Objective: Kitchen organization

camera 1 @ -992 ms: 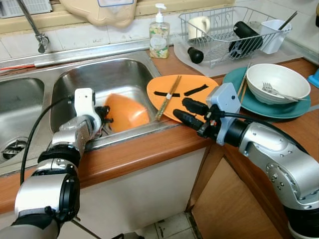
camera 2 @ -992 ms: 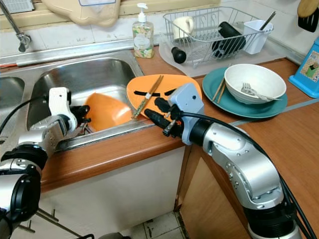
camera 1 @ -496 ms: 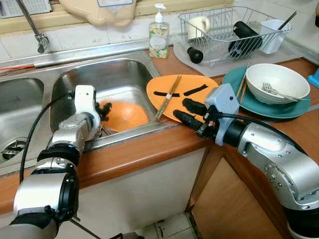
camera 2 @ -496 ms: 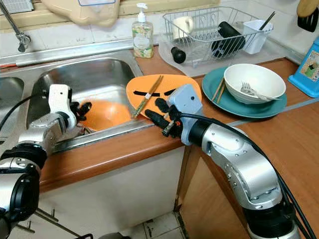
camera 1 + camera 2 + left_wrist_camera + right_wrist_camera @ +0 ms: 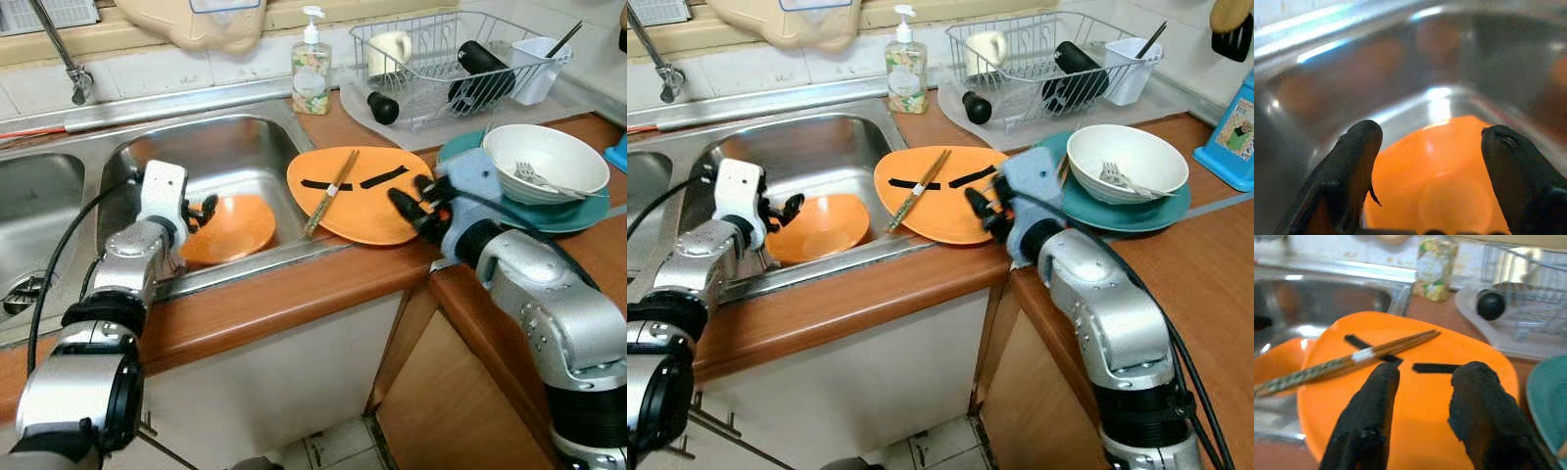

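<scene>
An orange bowl (image 5: 223, 225) lies flat on the bottom of the right sink basin (image 5: 220, 147). My left gripper (image 5: 201, 210) hovers open at the bowl's left rim, and the bowl (image 5: 1444, 186) shows between its fingers (image 5: 1362, 147) with nothing gripped. An orange plate (image 5: 364, 191) with black marks sits on the counter beside the sink, with a pair of chopsticks (image 5: 331, 189) lying across it. My right gripper (image 5: 413, 199) is open just above the plate's right edge. The plate (image 5: 1415, 431) and chopsticks (image 5: 1352, 361) lie beyond that gripper's fingers (image 5: 1378, 396).
A teal plate (image 5: 554, 217) holding a white bowl (image 5: 547, 157) and fork (image 5: 534, 178) sits right of the orange plate. A dish rack (image 5: 441, 59), soap bottle (image 5: 311, 69) and tap (image 5: 73, 73) line the back. The wooden counter edge (image 5: 294, 289) runs along the front.
The orange bowl went from tilted at my left gripper to flat in the basin, and that gripper drew back. My right gripper swung from the plate's front edge to its right edge.
</scene>
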You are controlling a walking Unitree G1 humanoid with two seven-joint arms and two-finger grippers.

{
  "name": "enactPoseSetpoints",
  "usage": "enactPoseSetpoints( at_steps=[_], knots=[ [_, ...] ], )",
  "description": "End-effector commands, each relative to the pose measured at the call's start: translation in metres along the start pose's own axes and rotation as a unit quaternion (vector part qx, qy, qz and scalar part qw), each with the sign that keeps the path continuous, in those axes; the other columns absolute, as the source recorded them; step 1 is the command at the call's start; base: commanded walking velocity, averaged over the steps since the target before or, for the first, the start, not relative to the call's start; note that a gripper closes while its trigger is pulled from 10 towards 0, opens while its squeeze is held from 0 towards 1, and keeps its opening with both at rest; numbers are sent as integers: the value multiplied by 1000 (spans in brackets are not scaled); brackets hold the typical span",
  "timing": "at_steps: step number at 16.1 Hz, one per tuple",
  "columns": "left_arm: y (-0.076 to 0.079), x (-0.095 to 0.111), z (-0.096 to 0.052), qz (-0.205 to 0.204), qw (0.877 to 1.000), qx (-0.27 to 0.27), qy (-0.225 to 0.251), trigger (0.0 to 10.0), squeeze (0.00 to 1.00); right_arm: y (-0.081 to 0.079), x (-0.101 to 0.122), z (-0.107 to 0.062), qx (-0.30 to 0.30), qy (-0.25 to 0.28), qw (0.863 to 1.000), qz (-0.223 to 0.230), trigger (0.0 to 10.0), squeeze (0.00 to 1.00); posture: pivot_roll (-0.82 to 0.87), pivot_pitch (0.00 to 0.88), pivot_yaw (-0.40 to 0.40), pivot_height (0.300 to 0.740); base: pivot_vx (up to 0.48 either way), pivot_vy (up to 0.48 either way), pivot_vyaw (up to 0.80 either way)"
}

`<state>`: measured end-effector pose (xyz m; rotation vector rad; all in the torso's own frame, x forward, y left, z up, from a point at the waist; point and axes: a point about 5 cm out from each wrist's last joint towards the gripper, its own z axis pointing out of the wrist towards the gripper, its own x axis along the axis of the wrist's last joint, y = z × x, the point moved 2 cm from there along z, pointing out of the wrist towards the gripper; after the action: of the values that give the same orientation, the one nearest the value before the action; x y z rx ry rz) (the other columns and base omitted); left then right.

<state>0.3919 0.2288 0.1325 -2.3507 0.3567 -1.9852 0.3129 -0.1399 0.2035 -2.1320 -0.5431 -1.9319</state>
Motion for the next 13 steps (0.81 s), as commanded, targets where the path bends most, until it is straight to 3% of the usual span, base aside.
enactPoseSetpoints(
  at_steps=[1,4,6,7,10,11,12,13],
  knots=[
    [-4,11,-2,6,1000,-3,27,10000,1000,3,5,0,-4,7,1000,11,10000,1000,-151,0,94,740,0,0,0],
    [5,20,-11,9,997,-26,73,10000,941,0,9,2,-11,16,1000,9,10000,1000,-150,0,99,740,0,0,0],
    [10,27,-20,14,994,-44,99,10000,706,-5,8,9,-12,8,1000,-1,10000,1000,-141,0,95,740,0,0,0],
    [16,34,-26,17,991,-60,116,10000,392,-6,8,14,-15,1,1000,-2,10000,1000,-135,0,92,740,0,0,0],
    [36,45,-42,16,983,-116,139,10000,129,-6,3,27,-18,-40,999,9,10000,1000,-128,0,85,740,0,0,0],
    [43,46,-47,15,981,-135,141,10000,114,-7,0,31,-18,-65,998,18,10000,773,-129,0,85,740,0,0,0],
    [48,46,-50,17,979,-150,140,10000,106,-9,-2,36,-14,-82,996,30,10000,35,-129,0,85,740,0,0,0],
    [51,46,-52,18,978,-158,137,10000,106,-11,-3,40,-9,-92,995,39,10000,0,-130,0,87,740,0,0,0]
  ],
)
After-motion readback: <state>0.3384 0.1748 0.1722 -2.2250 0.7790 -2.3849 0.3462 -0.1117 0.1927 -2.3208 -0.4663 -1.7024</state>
